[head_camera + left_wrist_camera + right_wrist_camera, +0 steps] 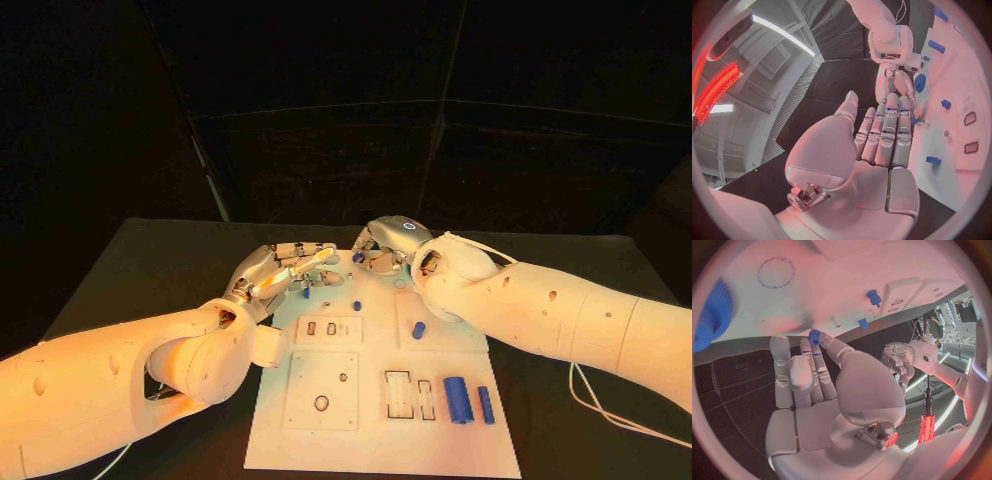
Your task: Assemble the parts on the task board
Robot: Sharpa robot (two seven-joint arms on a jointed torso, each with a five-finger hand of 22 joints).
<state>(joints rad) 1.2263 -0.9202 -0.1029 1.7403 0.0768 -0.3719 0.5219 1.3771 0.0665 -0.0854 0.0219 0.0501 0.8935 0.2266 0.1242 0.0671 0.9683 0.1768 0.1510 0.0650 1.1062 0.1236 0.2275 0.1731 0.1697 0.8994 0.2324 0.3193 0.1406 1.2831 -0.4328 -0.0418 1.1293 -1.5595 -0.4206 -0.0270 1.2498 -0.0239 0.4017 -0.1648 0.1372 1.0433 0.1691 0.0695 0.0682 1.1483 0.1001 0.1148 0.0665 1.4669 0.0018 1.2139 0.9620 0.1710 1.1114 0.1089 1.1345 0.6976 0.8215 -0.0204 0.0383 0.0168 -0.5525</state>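
Task board (pixel 378 430), a white plate lying flat mid-table on the black table (pixel 130 260), bearing rectangular and round cut-outs; no legible writing; blue parts on it: two cylinders lying flat near its right edge, a short peg (pixel 418 330) further up; right hand (pixel 387 250) at the board's far end pinches a small blue toothed part (pixel 814 336) at its fingertips; left hand (pixel 277 270) beside it, fingers extended side by side, holding nothing

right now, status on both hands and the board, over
Right hand pinches a small blue part at the far edge of the task board. Left hand open beside it, holding nothing. Nothing blocking.
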